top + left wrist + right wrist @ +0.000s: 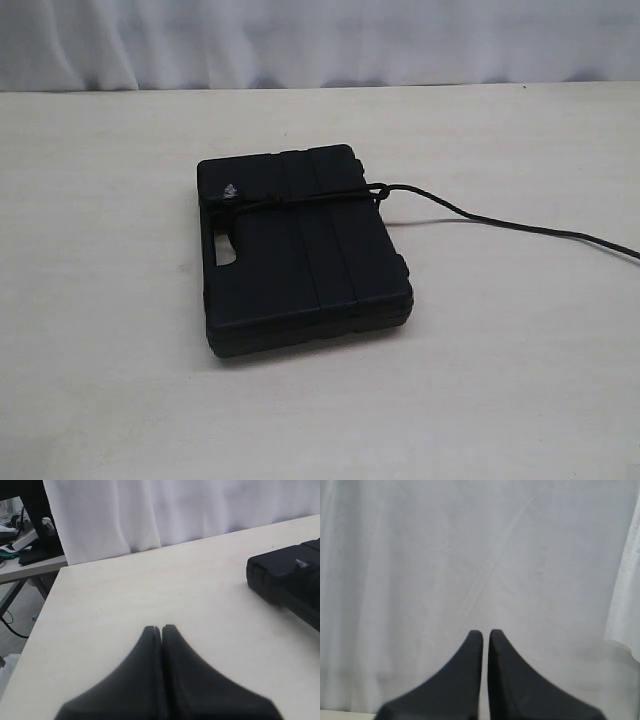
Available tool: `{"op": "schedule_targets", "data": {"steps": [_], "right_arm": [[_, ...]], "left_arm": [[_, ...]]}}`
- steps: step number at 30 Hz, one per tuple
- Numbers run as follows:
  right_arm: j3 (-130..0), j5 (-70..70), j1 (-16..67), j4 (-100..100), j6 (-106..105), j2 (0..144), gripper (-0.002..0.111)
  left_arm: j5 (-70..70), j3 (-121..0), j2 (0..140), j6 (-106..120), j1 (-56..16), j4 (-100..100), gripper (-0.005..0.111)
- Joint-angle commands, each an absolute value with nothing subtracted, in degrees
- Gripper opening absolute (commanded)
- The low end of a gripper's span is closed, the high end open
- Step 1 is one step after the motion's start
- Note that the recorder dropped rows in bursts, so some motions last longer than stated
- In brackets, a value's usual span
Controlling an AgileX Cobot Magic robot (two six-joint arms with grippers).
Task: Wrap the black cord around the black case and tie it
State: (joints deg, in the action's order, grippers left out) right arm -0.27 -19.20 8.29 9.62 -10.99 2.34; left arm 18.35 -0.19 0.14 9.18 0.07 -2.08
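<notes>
The black case lies flat in the middle of the pale table. The black cord runs across its far part, with a knot at the case's right edge and a frayed tuft near the left edge. The cord's free length trails right across the table to the frame edge. No gripper shows in the exterior view. My left gripper is shut with nothing in it, hanging over bare table left of the case. My right gripper is shut and faces the white curtain.
A white curtain hangs behind the table's far edge. In the left wrist view the table's left edge drops to the floor, with another cluttered table beyond it.
</notes>
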Motion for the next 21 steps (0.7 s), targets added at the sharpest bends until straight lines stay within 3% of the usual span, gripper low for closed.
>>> {"op": "schedule_targets", "data": {"steps": [1,14,21], "right_arm": [[0.00,-19.42,9.87,7.34,-10.71,1.58,0.004],[0.00,-10.92,10.58,1.38,-10.77,0.00,0.004],[0.00,-5.36,10.49,-10.53,-0.36,0.00,0.004]], "left_arm": [[17.74,0.00,0.00,9.37,0.27,-2.25,0.000],[17.62,0.00,0.00,9.37,0.27,-2.26,0.000],[17.62,0.00,0.00,9.37,0.27,-2.26,0.000]]}}
